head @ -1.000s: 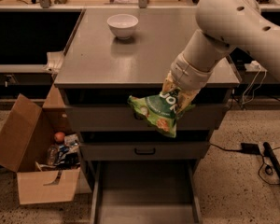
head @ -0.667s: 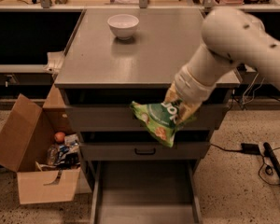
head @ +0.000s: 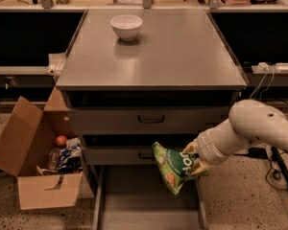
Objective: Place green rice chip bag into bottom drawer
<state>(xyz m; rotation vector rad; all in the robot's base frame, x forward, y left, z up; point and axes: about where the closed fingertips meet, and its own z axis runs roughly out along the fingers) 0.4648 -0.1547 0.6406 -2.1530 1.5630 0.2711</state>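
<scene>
Arm point(head: 259, 128) is way down now: a second ago it arched over the right side of the tabletop point(head: 182, 56), and now it reaches in low from the right, beside the cabinet. Down with it comes the green rice chip bag point(head: 173, 169), which was level with the upper drawer point(head: 151, 120). It now hangs in front of the middle drawer point(head: 110, 155), just right of that drawer's handle. The gripper point(head: 194, 158) is clamped on the bag's right edge, with the crinkled body tilted down and left.

Below it the bottom drawer point(head: 134, 200) stands pulled out, its flat grey floor bare. The bag's lower tip is over the drawer's right half, near the right side wall. It hangs clear of the floor. The left half of the tray is open room.

Up top, the white bowl point(head: 126, 26) sits where it was, near the back of the steel surface. Left of the cabinet, a cardboard box point(head: 29, 176) lies open with an orange ball point(head: 61, 140) and clutter inside. Cables point(head: 278, 162) trail over the speckled floor point(head: 240, 205) on the right.
</scene>
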